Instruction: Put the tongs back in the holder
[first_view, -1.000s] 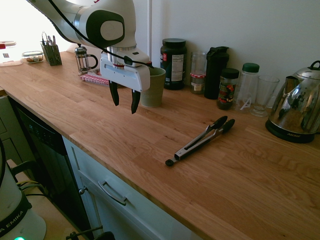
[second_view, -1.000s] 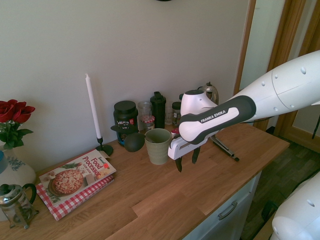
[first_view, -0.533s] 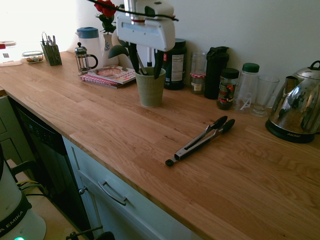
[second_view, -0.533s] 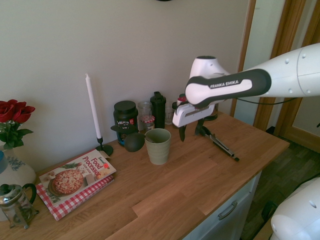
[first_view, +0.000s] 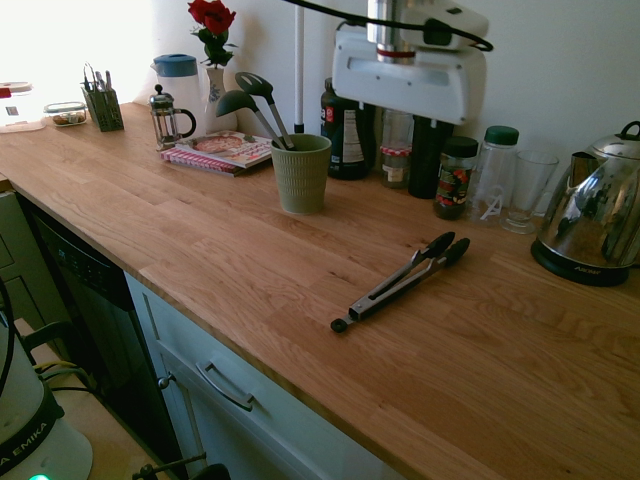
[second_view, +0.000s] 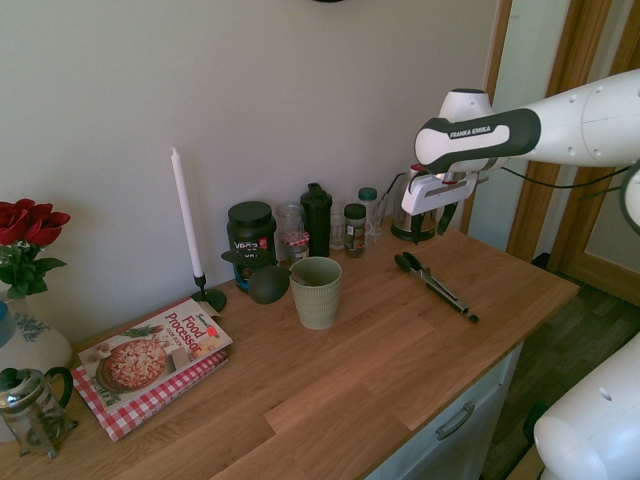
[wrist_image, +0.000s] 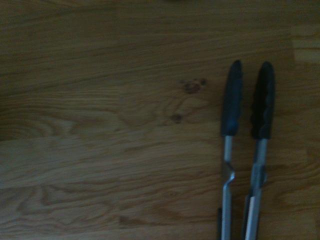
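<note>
The gripper (second_view: 432, 213) hangs above the counter (first_view: 200, 240) with its fingers spread and nothing between them. The tongs (first_view: 402, 281) lie flat on the wood below it, well apart from the holder (first_view: 301, 173), which contains two ladles (first_view: 252, 97).

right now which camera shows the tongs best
The first exterior view: the tongs lie whole and unblocked on the wooden counter, from black tips to end knob. The second exterior view shows them whole too, but small and farther off. The wrist view shows only the black tips and part of the metal arms.
</note>
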